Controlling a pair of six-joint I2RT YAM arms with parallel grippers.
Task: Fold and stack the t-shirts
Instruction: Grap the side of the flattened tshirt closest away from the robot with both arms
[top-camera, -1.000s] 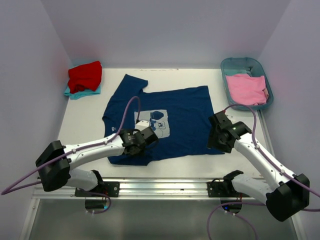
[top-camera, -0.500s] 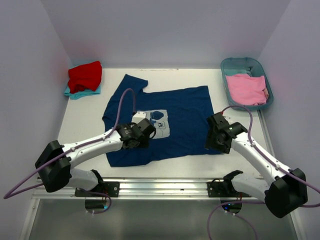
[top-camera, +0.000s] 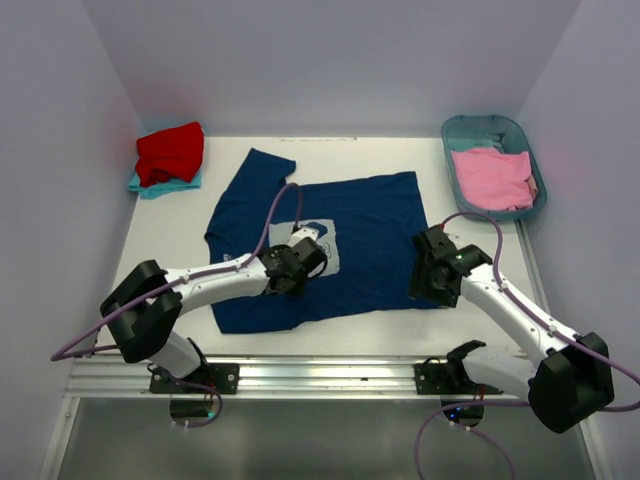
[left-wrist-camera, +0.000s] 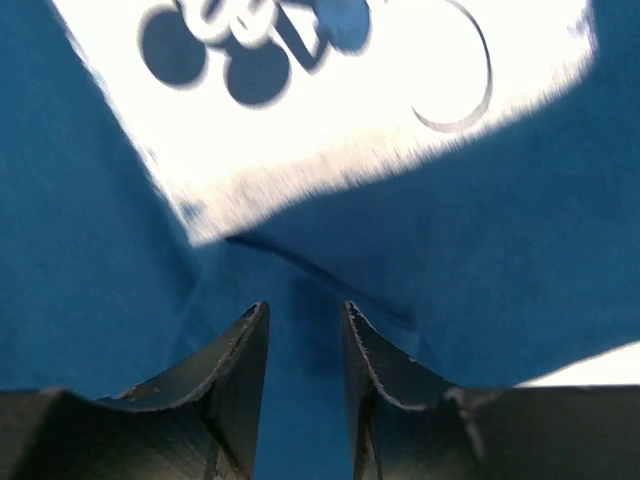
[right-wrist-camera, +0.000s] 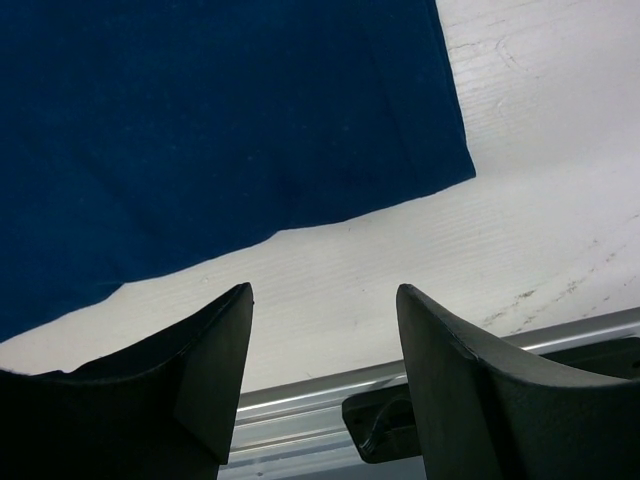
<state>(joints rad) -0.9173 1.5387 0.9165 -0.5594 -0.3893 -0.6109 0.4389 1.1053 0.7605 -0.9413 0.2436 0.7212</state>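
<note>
T-shirts: red tee (top-camera: 170, 152) atop teal tee (top-camera: 142, 186) at table's (top-camera: 170, 240) 10 o'clock; navy tee (top-camera: 375, 225) spread flat at centre; pink tee (top-camera: 492, 178) in tub (top-camera: 480, 127) at 2 o'clock. Left gripper (left-wrist-camera: 305, 308) low over navy cloth beside pale print (left-wrist-camera: 330, 110), fingers nearly together, pinch impossible to tell. Right gripper (right-wrist-camera: 322, 295) over navy tee's 4 o'clock corner, fingers wide apart.

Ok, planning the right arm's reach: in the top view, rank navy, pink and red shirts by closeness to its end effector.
1. Navy shirt, centre, right beside the right end effector.
2. Pink shirt, far right, in the tub.
3. Red shirt, far left corner.
</note>
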